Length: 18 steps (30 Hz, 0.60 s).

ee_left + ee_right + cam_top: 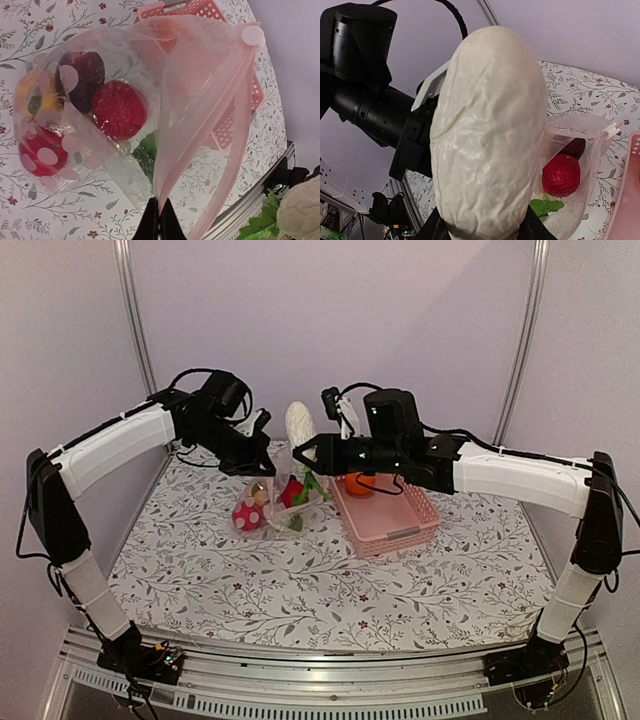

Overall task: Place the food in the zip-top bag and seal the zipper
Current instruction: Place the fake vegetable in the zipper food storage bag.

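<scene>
The zip-top bag (272, 498) stands open on the table between my arms. It holds a red fruit (118, 110), a dark purple one (82, 75), a yellow one (34, 97) and another red one (42, 152). My left gripper (159, 220) is shut on the bag's mouth edge by the zipper (227, 95) and holds it up; it also shows in the top view (262, 436). My right gripper (303, 452) is shut on a cream-white vegetable (490, 135) with green leaves, held upright just above the bag's mouth (580, 131).
The pink lattice basket (400, 525) sits right of the bag with an orange fruit (358, 483) in it. The basket's rim shows in the left wrist view (200, 9). My left arm's black wrist (365, 100) is close to the left of the vegetable.
</scene>
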{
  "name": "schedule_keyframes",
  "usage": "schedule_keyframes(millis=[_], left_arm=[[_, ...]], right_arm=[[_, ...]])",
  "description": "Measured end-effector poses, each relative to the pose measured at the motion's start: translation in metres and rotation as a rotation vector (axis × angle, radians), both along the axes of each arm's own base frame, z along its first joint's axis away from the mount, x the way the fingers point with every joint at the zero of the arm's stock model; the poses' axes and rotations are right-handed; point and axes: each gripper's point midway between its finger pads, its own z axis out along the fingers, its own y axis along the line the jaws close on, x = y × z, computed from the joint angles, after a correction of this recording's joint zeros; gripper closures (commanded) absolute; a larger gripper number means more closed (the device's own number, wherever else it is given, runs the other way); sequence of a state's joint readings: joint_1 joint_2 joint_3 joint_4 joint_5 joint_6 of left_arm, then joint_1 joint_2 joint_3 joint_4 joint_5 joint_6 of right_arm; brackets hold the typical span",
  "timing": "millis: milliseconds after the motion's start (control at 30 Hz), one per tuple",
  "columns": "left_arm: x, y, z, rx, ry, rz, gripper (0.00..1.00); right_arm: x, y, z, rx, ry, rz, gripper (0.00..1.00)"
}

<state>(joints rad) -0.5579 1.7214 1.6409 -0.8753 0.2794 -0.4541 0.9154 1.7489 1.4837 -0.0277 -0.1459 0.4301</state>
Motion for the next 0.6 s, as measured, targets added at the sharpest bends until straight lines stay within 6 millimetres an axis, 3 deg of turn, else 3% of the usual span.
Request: schedule_keyframes(millis=[233, 467, 600], left_arm=[[-0.001, 0.000, 0.006, -0.016, 0.000, 0.017, 1.00], [0.001, -0.001, 0.013, -0.040, -0.011, 0.036, 1.00], [0.000, 0.000, 0.017, -0.049, -0.020, 0.040, 1.00]], right_arm=[[-0.007, 0.013, 0.003, 0.031, 0.078, 0.060, 0.69], [-0.019, 0.011, -0.011, 0.005, 0.212, 0.082, 0.69], [-0.024, 0.010, 0.000, 0.005, 0.272, 0.101, 0.69]])
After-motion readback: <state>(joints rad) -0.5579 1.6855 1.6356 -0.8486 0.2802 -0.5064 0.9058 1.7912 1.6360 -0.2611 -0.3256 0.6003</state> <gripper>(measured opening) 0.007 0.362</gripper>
